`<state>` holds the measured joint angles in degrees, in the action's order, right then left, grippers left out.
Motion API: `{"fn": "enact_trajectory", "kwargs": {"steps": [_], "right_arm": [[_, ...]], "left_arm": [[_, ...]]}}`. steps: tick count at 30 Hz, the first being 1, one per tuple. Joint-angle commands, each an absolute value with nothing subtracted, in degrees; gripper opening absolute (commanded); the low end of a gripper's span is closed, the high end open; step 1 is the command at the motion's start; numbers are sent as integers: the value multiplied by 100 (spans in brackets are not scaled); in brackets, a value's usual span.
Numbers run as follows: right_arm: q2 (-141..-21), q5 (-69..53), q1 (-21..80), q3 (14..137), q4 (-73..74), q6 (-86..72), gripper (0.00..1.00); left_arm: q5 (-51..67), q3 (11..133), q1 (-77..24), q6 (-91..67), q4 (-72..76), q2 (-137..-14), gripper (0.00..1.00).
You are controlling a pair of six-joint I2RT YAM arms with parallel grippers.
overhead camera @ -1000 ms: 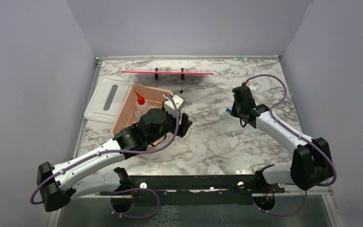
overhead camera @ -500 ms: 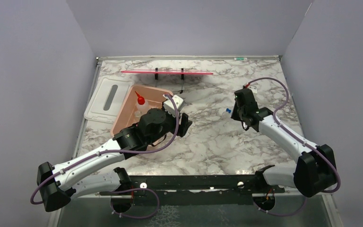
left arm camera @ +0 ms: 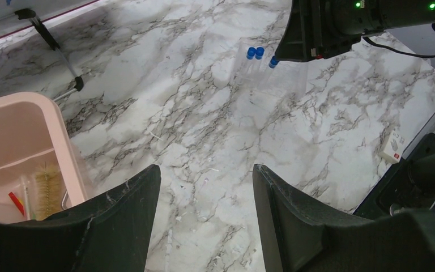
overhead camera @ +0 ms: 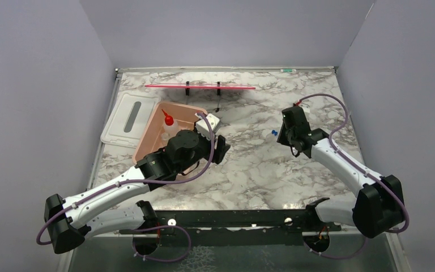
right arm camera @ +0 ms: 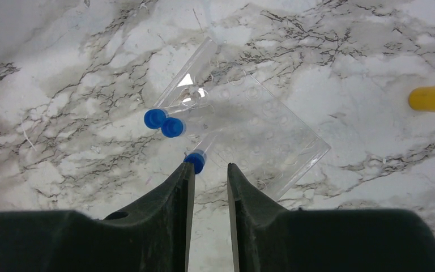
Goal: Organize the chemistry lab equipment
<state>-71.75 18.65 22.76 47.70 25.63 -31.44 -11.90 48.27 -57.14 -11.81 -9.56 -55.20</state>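
Step in hand: by my read, fetching the blue-capped tubes (right arm camera: 173, 127); the right tool (right arm camera: 209, 167) is lined up on them.
Right tool: fingers a narrow gap apart, gripping nothing, low over the counter (right arm camera: 62, 68).
Tubes: three standing at the corner of a clear rack (right arm camera: 260, 141). One cap sits right at a fingertip, just outside the gap. The other two are touching each other a little further ahead.
Left tool (left arm camera: 205, 169): fingers wide apart and empty, with the pink tub (left arm camera: 11, 122) close beside it and a small brush (left arm camera: 48, 184) already inside.
Next move: probably a slight nudge forward and sideways to bring the nearest tube into the gap, then close.
Watch for: the round tube may slide off the fingertip.
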Motion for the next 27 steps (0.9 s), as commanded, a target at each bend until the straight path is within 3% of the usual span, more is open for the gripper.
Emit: {"fn": "enact_trajectory", "kwargs": {"steps": [1,9,14,21,27], "right_arm": [[-6781,2020,2268,5279,3007,-3247,35],[-6245,1689,2268,5369,3018,-3173,41],[-5998,1270,2268,5017,2750,-3100,38],[-5834,741,2267,4529,2412,-3117,33],[-5894,247,2268,4344,2301,-3155,31]], "left_arm": [[-1537,5107,-5748,-1307,-1086,-5491,64],[-3279,5845,-5620,-1547,-2242,-5549,66],[-4009,6320,-4826,-1759,-2977,-5453,55],[-3359,6644,-2729,-1806,-3435,-5772,51],[-1813,6713,-712,-1915,-3210,-6539,46]]}}
